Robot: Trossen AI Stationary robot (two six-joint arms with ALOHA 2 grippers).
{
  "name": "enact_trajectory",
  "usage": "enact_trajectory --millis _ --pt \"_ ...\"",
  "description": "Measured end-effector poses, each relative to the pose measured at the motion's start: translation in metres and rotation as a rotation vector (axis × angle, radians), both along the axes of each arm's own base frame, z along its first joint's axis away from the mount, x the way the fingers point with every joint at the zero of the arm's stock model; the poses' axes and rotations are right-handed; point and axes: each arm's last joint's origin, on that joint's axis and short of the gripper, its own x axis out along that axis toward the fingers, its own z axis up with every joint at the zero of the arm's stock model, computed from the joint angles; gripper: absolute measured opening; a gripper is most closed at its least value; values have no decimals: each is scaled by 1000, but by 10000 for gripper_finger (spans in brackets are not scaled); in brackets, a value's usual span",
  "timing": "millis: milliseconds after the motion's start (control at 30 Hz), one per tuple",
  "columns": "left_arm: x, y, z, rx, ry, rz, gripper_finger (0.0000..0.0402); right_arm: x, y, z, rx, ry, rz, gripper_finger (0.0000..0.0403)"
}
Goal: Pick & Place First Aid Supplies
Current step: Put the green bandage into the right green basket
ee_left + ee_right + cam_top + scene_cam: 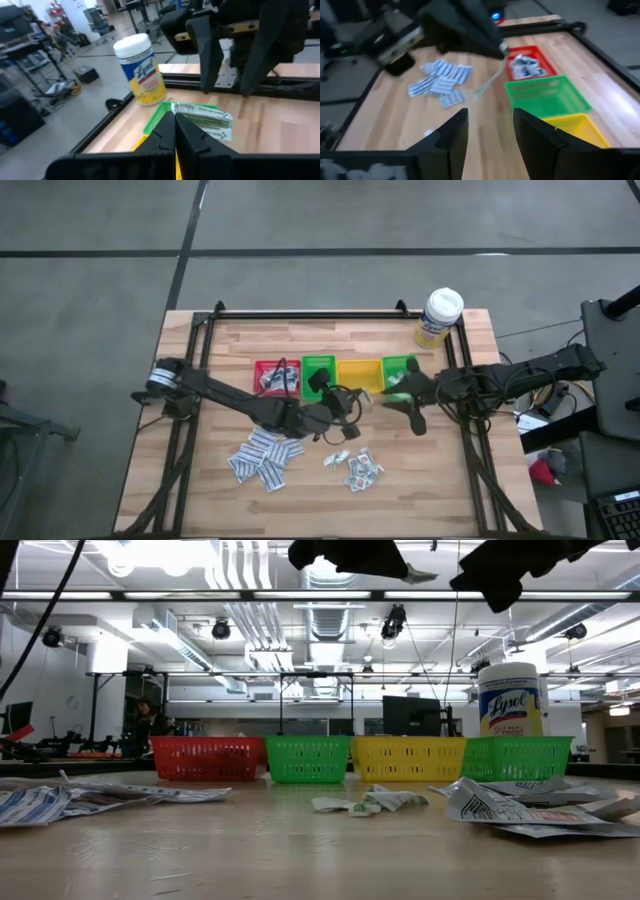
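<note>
Looking straight down, a slatted wooden bench (330,490) carries four mesh plastic bins (335,374) (red, green, yellow, green) mid-bench and a white-capped canister (438,316) at the far right corner. Flat white paper packets (262,459) lie scattered toward the near edge.

From table height, the canister label reads "Lysol".

In the left gripper (174,131), fingers clenched on a thin strip, a packet reading "ADHESIVE" hangs in front of the green bin.

The right gripper (490,131) hangs released above the bins.
</note>
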Motion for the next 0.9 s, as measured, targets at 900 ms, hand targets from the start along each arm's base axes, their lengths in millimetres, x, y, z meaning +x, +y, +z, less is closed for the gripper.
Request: enact_trajectory --millis 900 --pt "6 -1 -10 76 23 65 0 15 -6 -3 142 -49 -185 169"
